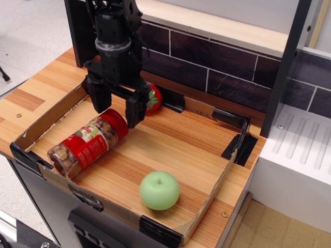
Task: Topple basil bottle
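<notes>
Bottle [88, 145]: lying on its side in the tray [207, 199], cap pointing toward 2 o'clock.
Gripper [117, 107]: hovering just above the cap, jaws spread, gripping nothing.
Apple [159, 190]: sitting at 4 o'clock from the bottle.

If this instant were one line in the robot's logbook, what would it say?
task: topple basil bottle | basil bottle: on its side in tray | gripper: open above cap, fingers apart | green apple: untouched

Red-capped, red-labelled basil bottle [88, 144], black end effector [118, 109], green apple [159, 190], red tomato [153, 98]
</notes>
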Motion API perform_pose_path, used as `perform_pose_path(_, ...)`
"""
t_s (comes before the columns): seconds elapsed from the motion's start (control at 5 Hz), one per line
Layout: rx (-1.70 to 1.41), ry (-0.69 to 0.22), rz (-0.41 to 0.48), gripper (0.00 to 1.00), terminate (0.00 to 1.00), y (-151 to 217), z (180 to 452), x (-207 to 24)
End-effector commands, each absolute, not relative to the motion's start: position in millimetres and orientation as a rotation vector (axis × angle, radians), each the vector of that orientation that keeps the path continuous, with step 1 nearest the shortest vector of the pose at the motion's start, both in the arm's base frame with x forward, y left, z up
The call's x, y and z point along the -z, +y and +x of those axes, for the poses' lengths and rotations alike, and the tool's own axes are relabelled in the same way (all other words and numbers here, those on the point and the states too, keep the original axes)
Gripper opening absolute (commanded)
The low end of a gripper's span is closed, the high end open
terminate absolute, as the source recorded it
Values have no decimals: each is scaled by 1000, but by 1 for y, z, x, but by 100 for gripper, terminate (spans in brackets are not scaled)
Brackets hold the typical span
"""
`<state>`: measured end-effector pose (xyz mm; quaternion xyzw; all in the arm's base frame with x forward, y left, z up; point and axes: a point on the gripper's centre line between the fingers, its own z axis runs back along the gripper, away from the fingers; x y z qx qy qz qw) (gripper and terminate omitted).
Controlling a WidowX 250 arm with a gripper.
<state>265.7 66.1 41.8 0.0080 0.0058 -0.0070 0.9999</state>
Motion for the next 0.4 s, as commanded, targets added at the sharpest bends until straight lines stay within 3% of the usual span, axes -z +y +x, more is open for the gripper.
perform_pose_path(0.0,-139,-127,-6,100,0,77,274,-101)
perform_pose_path(0.2,-222,-187,7,100,0,85,277,-131)
